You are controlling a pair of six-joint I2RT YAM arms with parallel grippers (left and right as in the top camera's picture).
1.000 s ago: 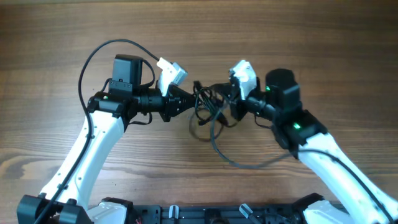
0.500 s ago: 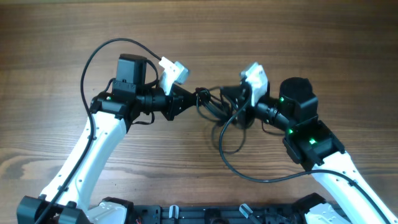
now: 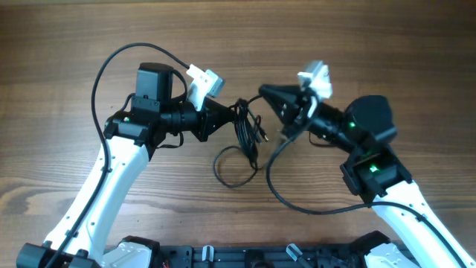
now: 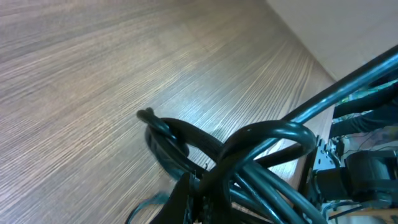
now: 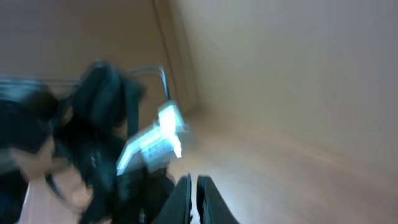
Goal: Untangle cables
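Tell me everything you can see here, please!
cables: one tangled bunch, black, middle of the table, with a loop trailing off it
table: one, brown wood, under everything
arm wires: one on each arm, black, thicker than the cables
left arm and right arm: white, reaching in from the near edge
left gripper: black, shut on the cables
right gripper: black, shut, apart from the bunch

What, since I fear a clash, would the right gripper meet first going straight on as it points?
The right gripper probably meets the left arm's white wrist camera, height unclear; the cables lie off its line.
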